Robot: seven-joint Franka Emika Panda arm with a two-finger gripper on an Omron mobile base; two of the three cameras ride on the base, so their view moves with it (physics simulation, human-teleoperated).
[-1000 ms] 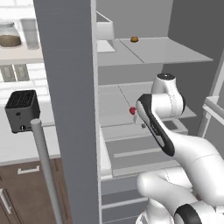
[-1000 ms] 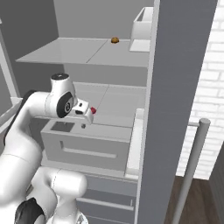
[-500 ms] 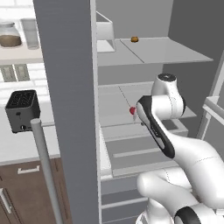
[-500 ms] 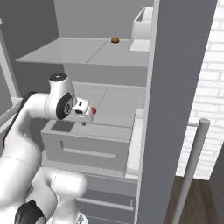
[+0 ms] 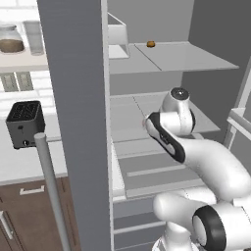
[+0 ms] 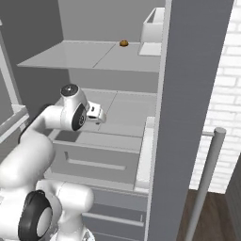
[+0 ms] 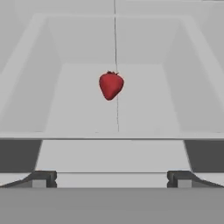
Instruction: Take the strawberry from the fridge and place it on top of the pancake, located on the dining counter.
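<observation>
The strawberry (image 7: 110, 85) is small and bright red. It lies on the pale grey middle shelf (image 7: 131, 109) of the open fridge (image 5: 186, 56), straight ahead of my gripper (image 7: 112, 179). Both dark fingertips (image 7: 43, 178) stand far apart at the shelf's front edge, open, with nothing between them, and the berry is still some way beyond them. From the right base view, my hand (image 6: 95, 114) reaches in over that middle shelf. The pancake and the dining counter are out of view.
The open fridge door (image 5: 73, 122) stands edge-on close to the arm, with its silver bar handle (image 5: 49, 181). A small brown lump (image 5: 151, 44) and a white bin (image 5: 117, 37) sit on the upper shelf. A black toaster (image 5: 23, 122) stands on the side counter.
My hand has pushed a little further in over the middle shelf. The berry that showed beside the hand in both base views is now covered by it.
</observation>
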